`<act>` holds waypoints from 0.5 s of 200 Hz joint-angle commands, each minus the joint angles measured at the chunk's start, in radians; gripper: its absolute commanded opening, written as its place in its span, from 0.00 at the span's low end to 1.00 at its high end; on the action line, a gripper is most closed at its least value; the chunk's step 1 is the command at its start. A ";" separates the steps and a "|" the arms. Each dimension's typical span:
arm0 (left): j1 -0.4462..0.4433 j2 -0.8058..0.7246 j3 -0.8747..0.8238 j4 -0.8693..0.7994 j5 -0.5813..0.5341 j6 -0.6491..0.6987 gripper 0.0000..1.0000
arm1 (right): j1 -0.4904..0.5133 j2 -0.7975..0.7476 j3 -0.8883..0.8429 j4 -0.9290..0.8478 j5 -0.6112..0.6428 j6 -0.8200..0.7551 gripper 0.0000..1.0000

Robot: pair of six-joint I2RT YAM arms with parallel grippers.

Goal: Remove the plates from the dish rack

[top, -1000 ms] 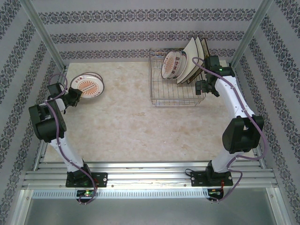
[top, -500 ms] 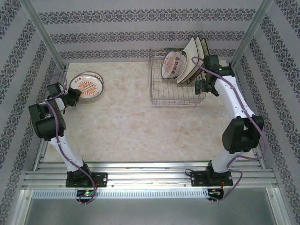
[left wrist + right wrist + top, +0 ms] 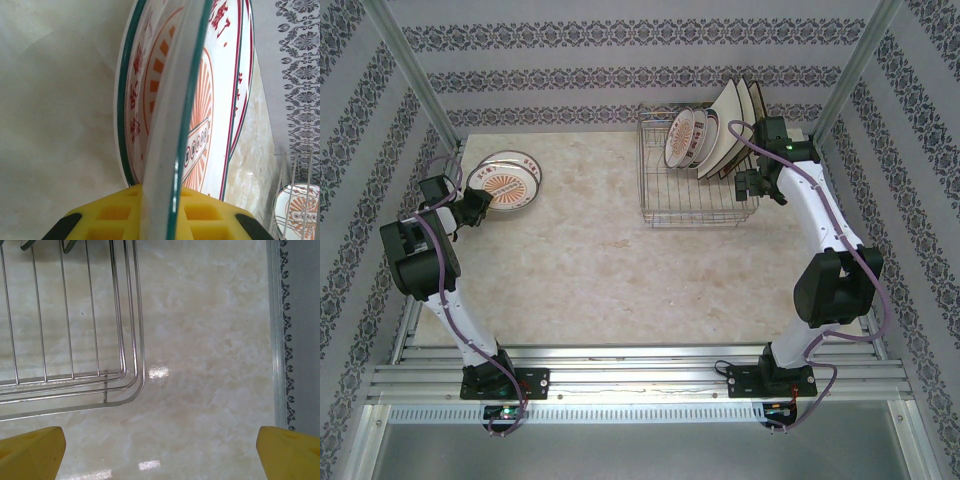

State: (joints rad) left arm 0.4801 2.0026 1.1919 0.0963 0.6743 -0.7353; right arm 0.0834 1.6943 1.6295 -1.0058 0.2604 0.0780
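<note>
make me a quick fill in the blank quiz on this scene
1. The plate in the left tool is ____ in shape.
2. The right tool is wide ____.
3. The rack stands on the table's far ____ side.
Missing words: round; open; right.

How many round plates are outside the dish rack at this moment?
2, both at the table's far left: the gripped plate, its rim between the left gripper's fingers, and the resting plate close behind it. More could be hidden beneath.
</note>
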 commanded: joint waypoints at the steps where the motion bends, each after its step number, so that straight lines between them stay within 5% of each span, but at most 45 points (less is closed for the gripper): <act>1: 0.008 0.006 0.020 -0.057 -0.023 0.064 0.17 | 0.014 0.012 0.015 -0.007 -0.006 -0.004 0.98; 100: 0.006 -0.042 0.086 -0.255 -0.137 0.207 0.21 | 0.016 0.015 0.010 0.001 -0.015 -0.002 0.98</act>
State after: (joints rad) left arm 0.4801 1.9903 1.2442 -0.0525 0.5949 -0.6167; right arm 0.0834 1.6989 1.6295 -1.0019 0.2531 0.0784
